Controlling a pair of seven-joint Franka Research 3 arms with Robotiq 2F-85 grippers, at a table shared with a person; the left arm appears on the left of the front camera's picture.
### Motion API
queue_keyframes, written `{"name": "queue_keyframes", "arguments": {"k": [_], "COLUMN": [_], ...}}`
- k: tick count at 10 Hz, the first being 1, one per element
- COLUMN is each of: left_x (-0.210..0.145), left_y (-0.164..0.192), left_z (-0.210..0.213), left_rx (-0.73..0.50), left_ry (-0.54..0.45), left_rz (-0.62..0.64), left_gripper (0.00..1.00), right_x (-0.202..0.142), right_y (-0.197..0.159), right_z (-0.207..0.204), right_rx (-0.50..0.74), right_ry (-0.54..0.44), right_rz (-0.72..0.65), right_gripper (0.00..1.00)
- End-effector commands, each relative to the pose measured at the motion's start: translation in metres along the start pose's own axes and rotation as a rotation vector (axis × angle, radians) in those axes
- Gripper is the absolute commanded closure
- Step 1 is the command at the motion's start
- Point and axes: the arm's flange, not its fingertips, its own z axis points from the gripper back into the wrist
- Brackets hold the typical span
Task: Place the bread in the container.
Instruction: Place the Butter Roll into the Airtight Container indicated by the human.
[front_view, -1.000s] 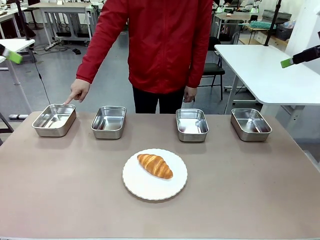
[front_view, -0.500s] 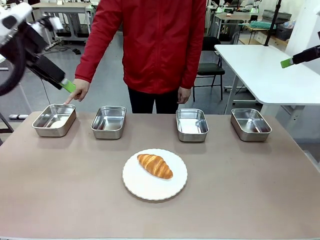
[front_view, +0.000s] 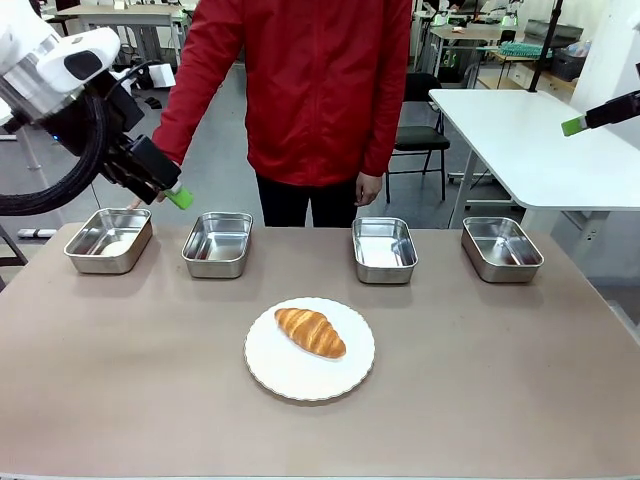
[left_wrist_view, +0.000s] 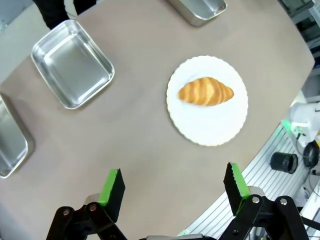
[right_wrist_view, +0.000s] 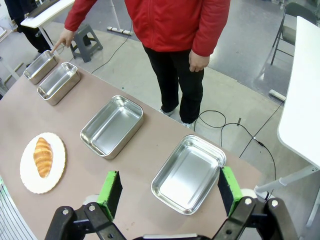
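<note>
The bread is a golden-brown croissant lying on a round white plate in the middle of the table. A person's hand points at the container, the leftmost of the steel pans. My left gripper hangs in the air just above and behind that pan's right end, covering the pointing hand in the front view. Its wrist view looks down on the bread between wide open fingers. My right gripper is high at the far right, open, with nothing between its fingers.
Three more look-alike steel pans stand in the same row along the far edge. The person in a red jacket stands behind the table. A white table is at the back right.
My left arm has swung in from the upper left, rightward and down, and now covers the person's pointing hand. The right gripper, bread and pans have not moved.
</note>
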Motion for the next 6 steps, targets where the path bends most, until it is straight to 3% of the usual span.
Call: {"name": "queue_keyframes", "arguments": {"k": [1, 4, 6], "left_x": [0.000, 0.001, 0.033], "left_y": [-0.002, -0.003, -0.029], "left_z": [0.005, 0.001, -0.045], "left_rx": [-0.014, -0.012, -0.120], "left_ry": [-0.007, -0.005, 0.080], "left_rz": [-0.009, -0.008, -0.305], "left_gripper": [0.00, 0.00, 0.00], "right_x": [-0.001, -0.001, -0.001], "right_y": [0.000, 0.000, 0.000], "right_z": [0.001, 0.001, 0.001], "right_rx": [0.010, 0.010, 0.010], "right_ry": [-0.013, -0.013, -0.013], "right_rz": [-0.002, -0.002, -0.002], "right_gripper": [0.00, 0.00, 0.00]}}
